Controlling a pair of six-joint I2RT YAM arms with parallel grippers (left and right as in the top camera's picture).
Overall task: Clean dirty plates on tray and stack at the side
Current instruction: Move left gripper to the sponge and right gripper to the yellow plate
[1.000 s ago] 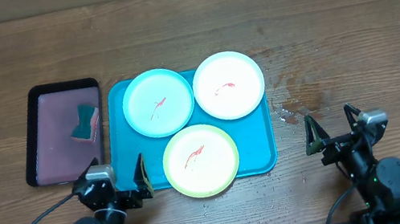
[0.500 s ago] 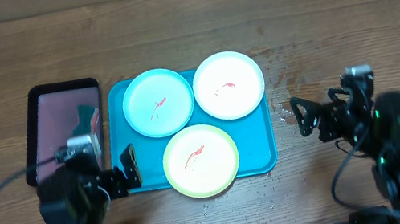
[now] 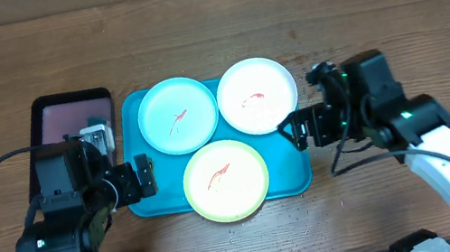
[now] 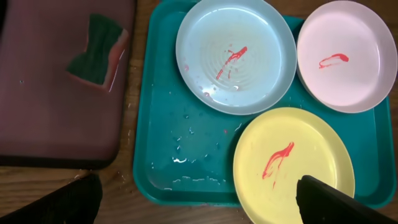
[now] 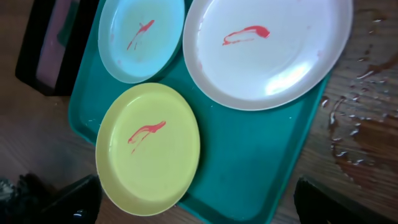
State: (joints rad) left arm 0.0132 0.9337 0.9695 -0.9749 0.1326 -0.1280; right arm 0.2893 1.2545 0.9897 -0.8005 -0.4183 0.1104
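Plates are lying in the tray [image 3: 293, 158], none stacked: a blue plate [image 3: 177, 116] at the far left, a white plate [image 3: 256, 95] at the far right, and a yellow-green plate [image 3: 226, 180] at the near middle, its near edge reaching over the tray's rim. Each is carrying a red smear at its centre. The blue and white plates are touching or nearly touching; the yellow-green one is sitting just below the pair. Droplets [image 4: 186, 138] are glistening on the tray floor by its left side.

The left arm is reaching forward from the near edge, over the near right corner of a dark pinkish tray [image 3: 57, 136], with its wrist turned right. The left gripper [image 3: 144, 176] is hovering at the turquoise tray's left rim, fingers spread wide and holding nothing. A green sponge [image 4: 96, 51] is resting in the pinkish tray.

The right arm is stretching in diagonally from the near right, its wrist bent leftward. The right gripper [image 3: 293, 130] is hanging over the tray's right edge, just near of the white plate, fingers likewise wide apart and empty. A wet patch [image 5: 354, 140] is showing on the tabletop [image 3: 209, 28] beside that edge.
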